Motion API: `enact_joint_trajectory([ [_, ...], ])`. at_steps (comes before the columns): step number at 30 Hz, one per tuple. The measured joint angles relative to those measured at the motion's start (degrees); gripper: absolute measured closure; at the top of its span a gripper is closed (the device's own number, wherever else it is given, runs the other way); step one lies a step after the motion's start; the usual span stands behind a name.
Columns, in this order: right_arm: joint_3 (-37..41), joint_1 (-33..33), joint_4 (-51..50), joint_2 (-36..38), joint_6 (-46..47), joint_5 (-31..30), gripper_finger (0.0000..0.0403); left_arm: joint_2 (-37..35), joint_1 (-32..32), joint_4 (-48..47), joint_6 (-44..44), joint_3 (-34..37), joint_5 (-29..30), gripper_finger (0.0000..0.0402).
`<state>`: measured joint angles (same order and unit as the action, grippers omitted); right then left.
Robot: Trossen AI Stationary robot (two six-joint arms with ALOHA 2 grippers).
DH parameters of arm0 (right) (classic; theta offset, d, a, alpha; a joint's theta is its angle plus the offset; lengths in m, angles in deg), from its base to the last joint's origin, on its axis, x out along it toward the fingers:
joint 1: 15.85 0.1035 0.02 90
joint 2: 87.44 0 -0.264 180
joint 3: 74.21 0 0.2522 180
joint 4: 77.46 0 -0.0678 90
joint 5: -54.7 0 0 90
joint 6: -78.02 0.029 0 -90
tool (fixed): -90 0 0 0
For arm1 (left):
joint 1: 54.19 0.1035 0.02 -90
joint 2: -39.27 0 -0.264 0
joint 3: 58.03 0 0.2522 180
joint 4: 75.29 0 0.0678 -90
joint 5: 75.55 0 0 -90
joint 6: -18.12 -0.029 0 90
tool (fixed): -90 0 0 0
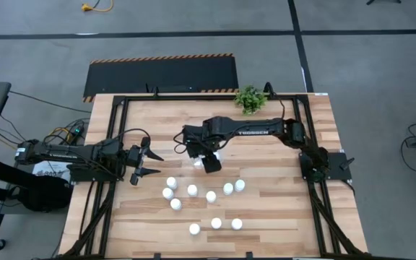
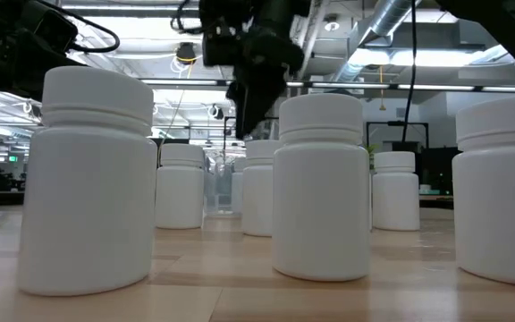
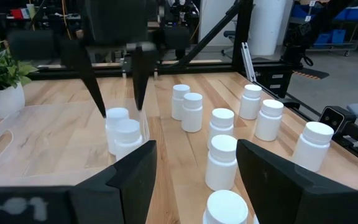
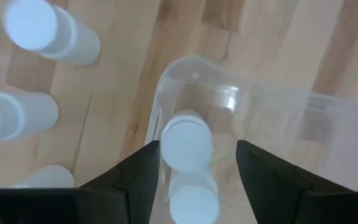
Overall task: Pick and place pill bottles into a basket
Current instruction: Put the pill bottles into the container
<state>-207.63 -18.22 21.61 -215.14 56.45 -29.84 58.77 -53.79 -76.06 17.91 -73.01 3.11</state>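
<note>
The clear basket (image 4: 229,99) stands on the table's middle, and two white pill bottles (image 4: 186,149) stand upright in it on their bases. My right gripper (image 3: 118,93) hangs open just above them, pointing down, its fingers on either side of the nearer bottle (image 3: 117,117) without touching it. Several more pill bottles (image 1: 192,190) stand upright on the wood nearer the front edge. My left gripper (image 1: 146,163) waits open and level at the table's left, nothing between its fingers.
A small potted plant (image 1: 250,99) stands at the far edge. Black frame rails (image 1: 114,144) run along the table's sides. Loose bottles (image 2: 88,179) crowd the near middle; bare wood (image 1: 280,166) lies to the basket's right.
</note>
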Motion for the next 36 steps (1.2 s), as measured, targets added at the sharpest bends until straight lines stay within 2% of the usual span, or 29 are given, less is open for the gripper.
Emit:
enact_joint_trajectory([
  [9, -15.46, -0.02, -15.04, 0.02, 0.01, -5.78, 0.0206, -0.02, 0.00, -0.17, 0.00, 0.00, 0.07, 0.0191],
  [16, -13.34, -0.74, -23.63, 7.71, 6.31, -5.51, 0.0214, -0.02, 0.01, -1.90, 0.00, -0.02, 1.63, 0.0191],
  [28, -13.33, 2.30, -22.85, 19.16, 17.63, -4.92, 0.0235, -0.02, 0.02, -1.81, 1.21, -0.02, 1.04, 0.0191],
  [36, -13.33, 7.59, -22.85, 21.22, 22.26, -5.45, 0.0236, -0.02, 0.02, -1.76, 1.73, -0.02, -8.46, 0.0191],
])
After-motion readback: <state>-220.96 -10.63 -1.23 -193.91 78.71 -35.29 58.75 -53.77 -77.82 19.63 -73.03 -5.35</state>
